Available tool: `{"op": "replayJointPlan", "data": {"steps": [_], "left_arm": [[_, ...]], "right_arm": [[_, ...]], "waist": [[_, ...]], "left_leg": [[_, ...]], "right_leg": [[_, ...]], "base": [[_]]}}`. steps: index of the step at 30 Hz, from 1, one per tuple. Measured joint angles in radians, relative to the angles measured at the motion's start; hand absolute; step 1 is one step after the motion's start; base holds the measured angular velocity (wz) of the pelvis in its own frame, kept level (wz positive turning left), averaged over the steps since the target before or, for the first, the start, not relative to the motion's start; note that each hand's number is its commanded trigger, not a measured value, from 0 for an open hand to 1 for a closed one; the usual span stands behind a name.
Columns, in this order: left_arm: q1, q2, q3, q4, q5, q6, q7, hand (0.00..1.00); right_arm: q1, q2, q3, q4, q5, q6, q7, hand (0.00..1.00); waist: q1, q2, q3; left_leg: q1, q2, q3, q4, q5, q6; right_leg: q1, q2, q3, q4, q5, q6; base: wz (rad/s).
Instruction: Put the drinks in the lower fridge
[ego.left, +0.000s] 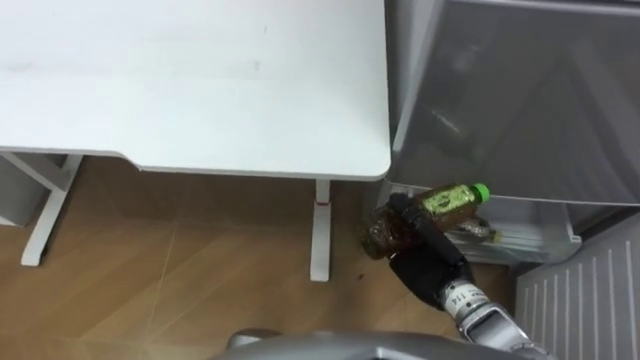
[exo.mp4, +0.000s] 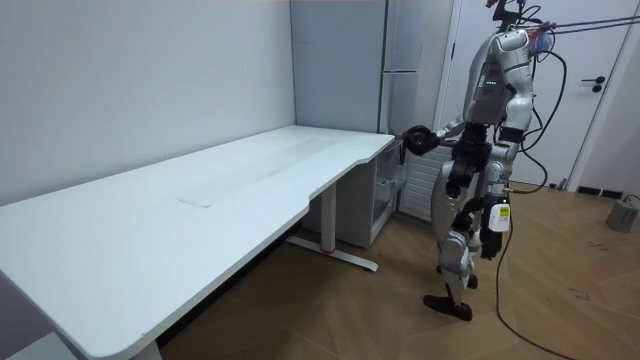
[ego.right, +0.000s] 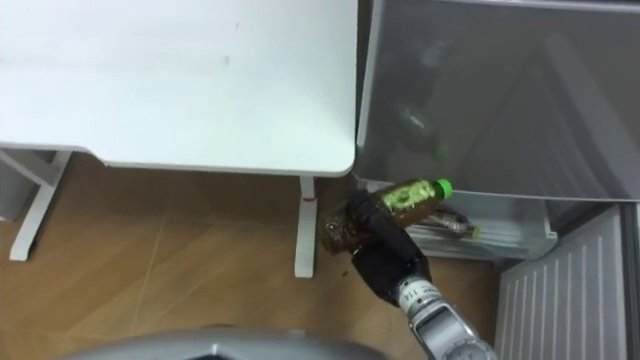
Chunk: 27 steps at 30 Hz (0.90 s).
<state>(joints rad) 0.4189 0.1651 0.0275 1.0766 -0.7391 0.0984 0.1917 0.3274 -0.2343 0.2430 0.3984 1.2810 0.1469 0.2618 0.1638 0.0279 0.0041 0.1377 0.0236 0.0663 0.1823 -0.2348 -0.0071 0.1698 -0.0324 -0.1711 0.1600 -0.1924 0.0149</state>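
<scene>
Clearly, the right hand, black and jointed, is clamped round the middle of a clear plastic bottle of brown drink with a green cap. The bottle is tilted, cap towards the fridge, just past the rounded near corner of the smooth white table and in front of the open lower compartment. Inside, a dark bottle-like thing lies on its side at the front edge of a translucent shelf. The ribbed inner door stands open on the right. Wood-patterned floor lies bare between the table's white leg and the fridge. In the room view, the left hand hangs beside the thigh.
</scene>
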Motion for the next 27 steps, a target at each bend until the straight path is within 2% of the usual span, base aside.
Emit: {"op": "replayJointPlan", "data": {"steps": [2, 5, 11, 17, 22, 27], "left_arm": [[-0.014, 0.001, -0.039, 0.004, 0.166, 0.033, -0.028, 0.0], [-0.062, 0.002, -0.071, 0.003, 0.346, 0.068, -0.069, 0.0], [-0.161, 0.0, -0.163, 0.001, 0.626, 0.089, -0.076, 0.0], [-0.164, -0.009, -0.169, 0.003, 0.717, 0.106, -0.107, 0.0], [-0.155, -0.023, -0.169, 0.002, 0.734, 0.114, -0.157, 0.0], [-0.145, -0.022, -0.167, 0.003, 0.735, 0.114, -0.201, 0.0]], "right_arm": [[-0.008, -0.001, 0.0, 0.0, 0.001, 0.0, 0.0, 1.0], [-0.009, 0.0, 0.003, 0.0, 0.002, 0.0, 0.0, 1.0], [-0.022, 0.011, 0.009, 0.0, 0.016, -0.001, -0.008, 1.0], [-0.025, 0.029, 0.003, 0.001, 0.053, -0.007, -0.075, 1.0], [-0.055, 0.038, -0.001, 0.006, 0.074, -0.007, -0.118, 1.0], [-0.071, 0.038, -0.012, 0.006, 0.143, -0.024, -0.164, 1.0]], "waist": [[-0.026, 0.0, -0.0001], [-0.041, -0.002, -0.0014], [-0.082, -0.013, -0.0065], [-0.087, -0.021, -0.0035], [-0.103, -0.02, 0.0047], [-0.104, -0.015, 0.0026]], "left_leg": [[-0.018, 0.0, -0.004, 0.01, -0.001, 0.0], [-0.034, 0.0, -0.006, 0.024, -0.001, 0.0], [-0.037, -0.001, -0.001, 0.023, 0.002, 0.0], [-0.024, -0.001, 0.012, 0.021, 0.002, 0.0], [-0.027, 0.0, 0.008, 0.016, 0.001, 0.0], [-0.024, -0.001, 0.012, 0.021, 0.001, 0.0]], "right_leg": [[-0.015, -0.001, -0.008, 0.01, 0.0, 0.0], [-0.023, -0.001, -0.008, 0.011, 0.0, 0.0], [-0.03, 0.0, 0.009, 0.01, 0.0, -0.001], [-0.028, 0.0, 0.02, 0.01, 0.0, -0.001], [-0.03, 0.0, 0.023, 0.01, 0.0, -0.001], [-0.029, 0.0, 0.029, 0.009, 0.0, 0.0]], "base": [[0.09], [0.02], [-0.04], [-0.07], [0.01], [-0.02]]}}
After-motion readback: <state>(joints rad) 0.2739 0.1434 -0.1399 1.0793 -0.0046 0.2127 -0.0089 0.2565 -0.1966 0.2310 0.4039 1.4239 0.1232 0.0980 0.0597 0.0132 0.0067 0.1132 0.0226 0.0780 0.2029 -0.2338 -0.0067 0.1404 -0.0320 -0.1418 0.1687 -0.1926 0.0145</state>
